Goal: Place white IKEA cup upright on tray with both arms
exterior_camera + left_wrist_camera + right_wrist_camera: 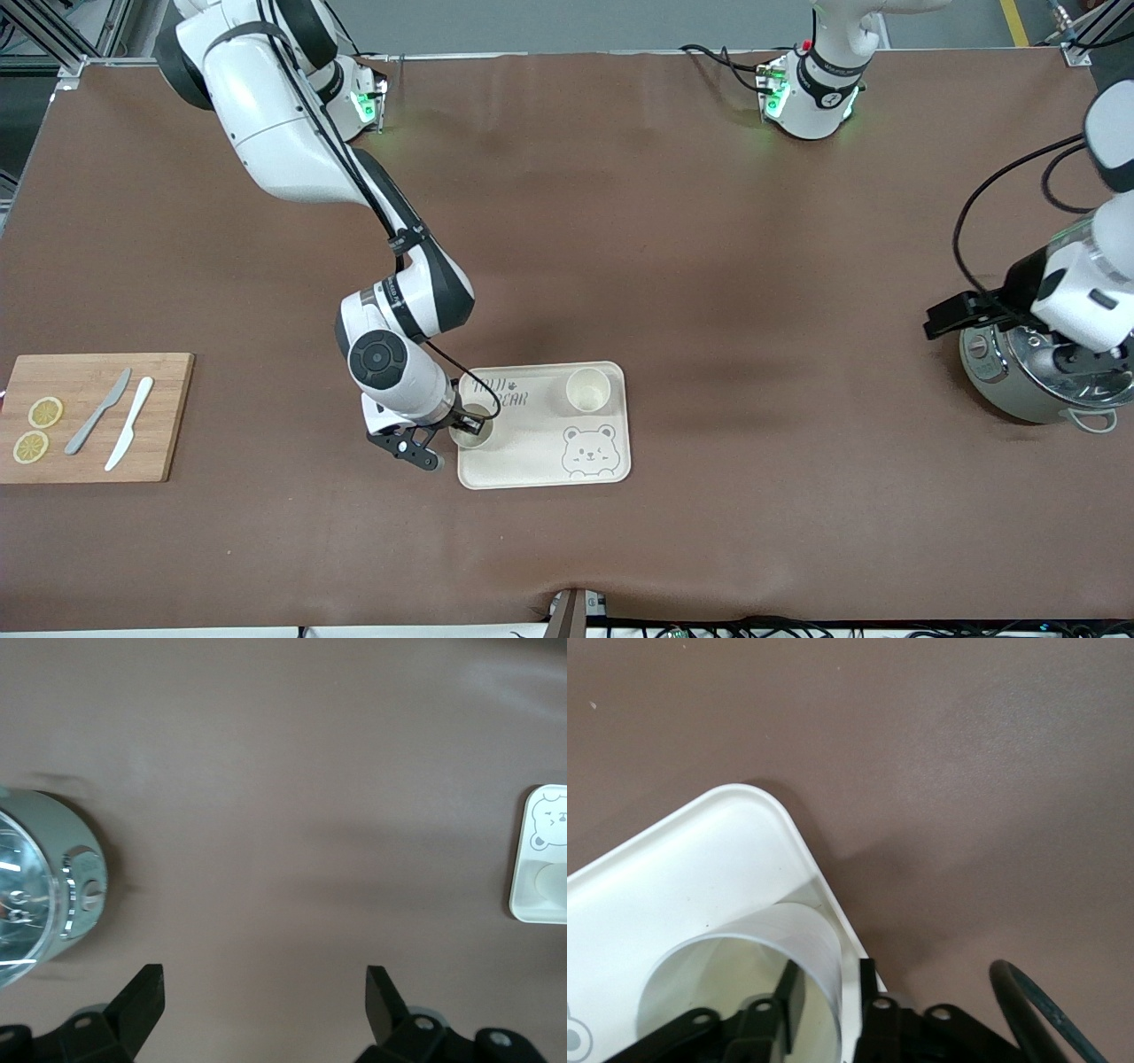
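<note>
The white cup (pixel 470 426) is standing upright on the tray (pixel 532 443), its wall between the right gripper (pixel 461 424)'s barely parted fingers, release remaining, while the left gripper (pixel 264 992) is moving, wide open.

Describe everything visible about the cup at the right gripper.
The white cup stands upright, mouth up, on the cream tray, at the tray's edge toward the right arm's end of the table. It looks smooth, thin-walled and empty. The right gripper straddles its rim, one finger inside, one outside. A second cup stands apart.
</note>
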